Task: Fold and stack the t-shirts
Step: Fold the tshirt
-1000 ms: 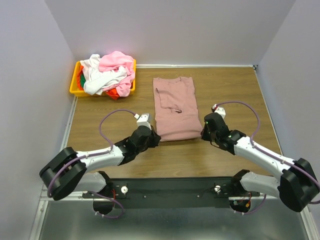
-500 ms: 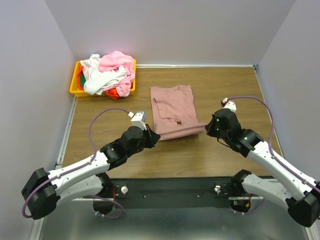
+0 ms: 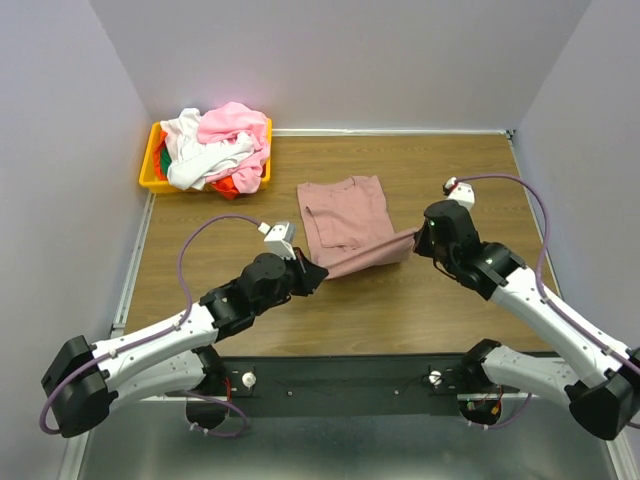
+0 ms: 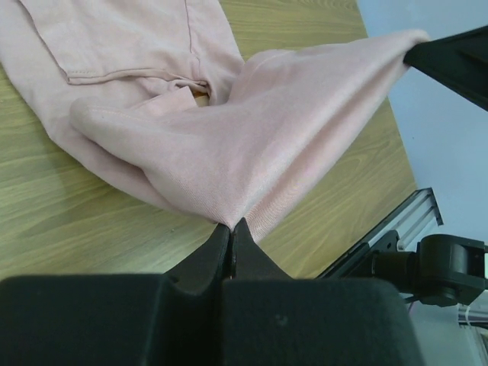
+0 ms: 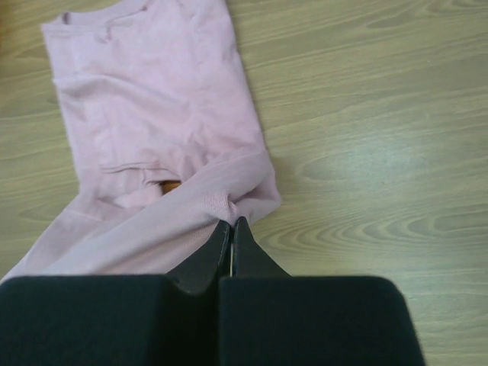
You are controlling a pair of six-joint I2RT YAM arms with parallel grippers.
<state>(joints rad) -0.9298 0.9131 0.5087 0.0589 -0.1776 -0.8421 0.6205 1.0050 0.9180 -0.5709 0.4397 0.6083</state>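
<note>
The mauve-pink t-shirt (image 3: 343, 205) is lying on the wooden surface (image 3: 450, 170) between the two arms. Its collar end is lying flat towards the far wall, and its near hem is being held up off the wood. The left hand (image 4: 231, 229) is clamping the near left corner of that hem, and the left wrist view is showing its two fingers pressed together with the cloth pinched between the tips. The right hand (image 5: 231, 226) is gripping the near right corner the same way, fingers closed tight on a fold of fabric. Between the two hands the hem is stretching as a taut band, running slantwise in the overhead view, nearer the arm bases at the left hand and farther out at the right. The cloth is rising from the flat part of the shirt up to that band. Under the raised flap a small orange spot is showing, possibly part of a print, though it is too small to tell. The other t-shirts (image 3: 218, 145), light pink, white, red-orange and a bit of green, are sitting heaped in the yellow bin (image 3: 150, 172) at the far left corner of the surface, well apart from the mauve-pink one.
</note>
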